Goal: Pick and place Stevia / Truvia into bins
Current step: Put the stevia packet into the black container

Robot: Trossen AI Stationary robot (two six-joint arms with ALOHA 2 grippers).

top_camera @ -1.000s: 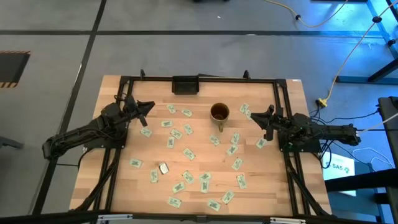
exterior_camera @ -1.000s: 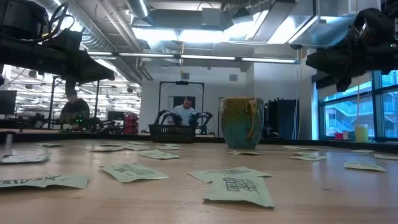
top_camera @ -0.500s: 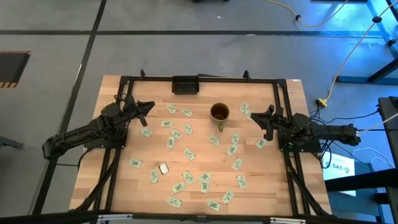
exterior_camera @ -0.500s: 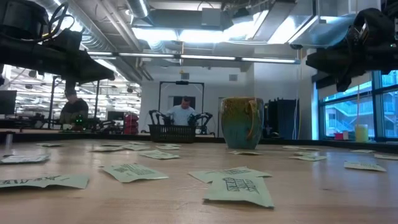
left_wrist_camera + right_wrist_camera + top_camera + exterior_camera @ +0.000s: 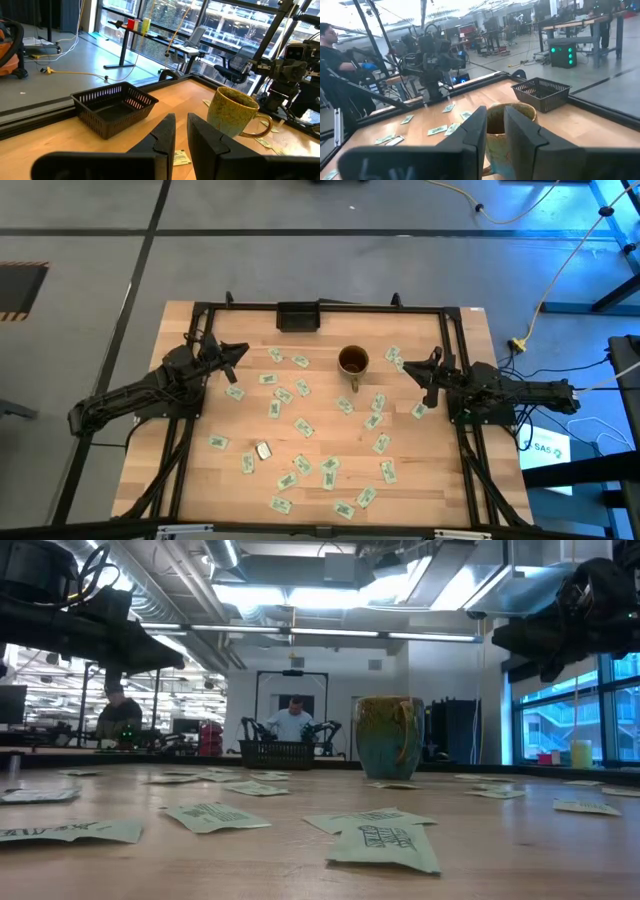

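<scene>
Many white-and-green sachets lie flat and scattered over the wooden table, with the closest ones in the low view. The brown-gold mug stands upright near the table's middle far part. The small black tray sits at the far edge. My left gripper hovers above the table's left side, slightly open and holding nothing, pointing toward the tray and mug. My right gripper hovers right of the mug, slightly open and holding nothing.
A black frame runs along the table's edges. A small pale object lies among the sachets near the left front. Beyond the table, people sit at other stations; another person stands to the side.
</scene>
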